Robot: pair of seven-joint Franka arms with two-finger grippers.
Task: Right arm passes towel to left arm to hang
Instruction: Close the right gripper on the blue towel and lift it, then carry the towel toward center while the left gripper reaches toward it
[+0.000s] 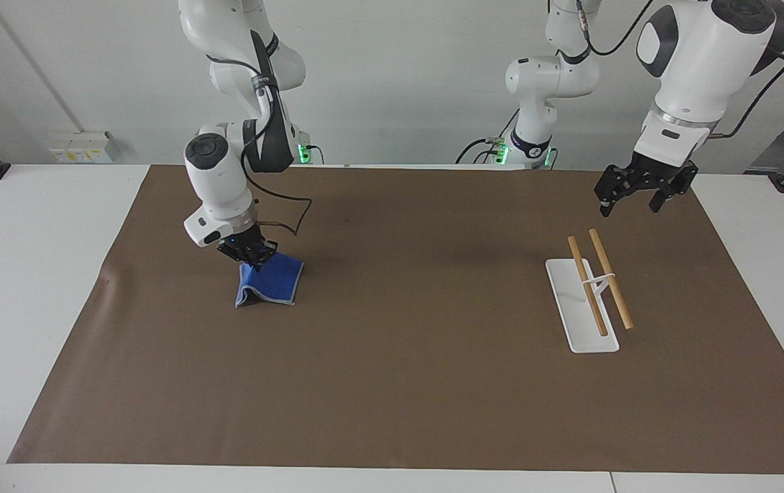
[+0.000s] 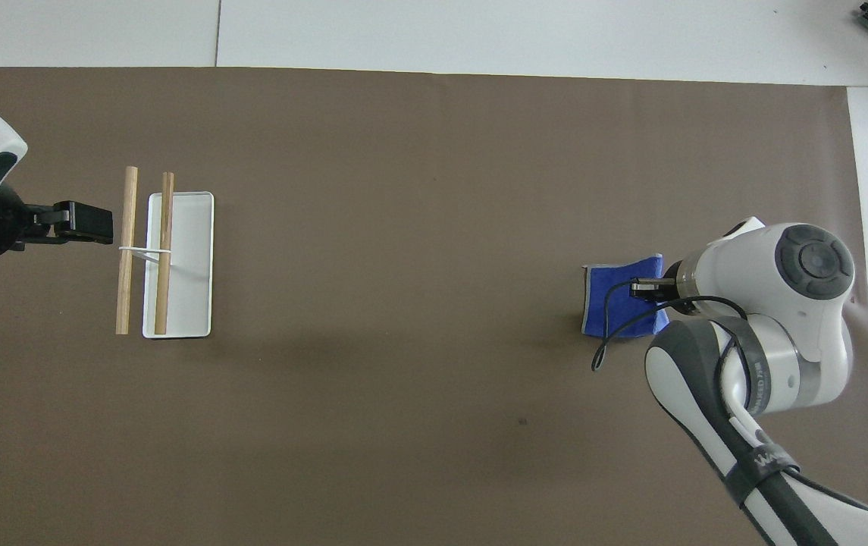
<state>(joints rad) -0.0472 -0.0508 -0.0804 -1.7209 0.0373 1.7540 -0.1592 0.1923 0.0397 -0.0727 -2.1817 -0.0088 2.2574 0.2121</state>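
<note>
Blue cloth hangs from the right gripper (image 1: 253,259): this is the towel (image 1: 270,283). The gripper's two black fingers are pinched together on the towel's top edge. One part of the towel is lifted up, and its lower edge touches the brown mat (image 1: 392,383). The towel folds and sags below the fingers. It is at the right arm's end of the table, well apart from the rack. The right arm (image 1: 217,185) bends down over it, and a thin black cable loops beside its wrist. In the overhead view the right gripper (image 2: 644,288) sits over the towel (image 2: 619,307), and the big white arm covers part of the cloth.

The left gripper (image 1: 638,195) hangs in the air over the mat at the left arm's end of the table, above the spot just beside the rack. Its jaws are apart and hold nothing. The left arm (image 1: 689,75) waits there.

The towel rack (image 1: 587,294) stands on the mat. It has a flat white base (image 1: 573,322) and two wooden bars (image 1: 609,277) side by side, up on a thin white post. Nothing hangs on the bars. In the overhead view the left gripper (image 2: 85,222) is just beside the wooden bars (image 2: 127,250).
</note>
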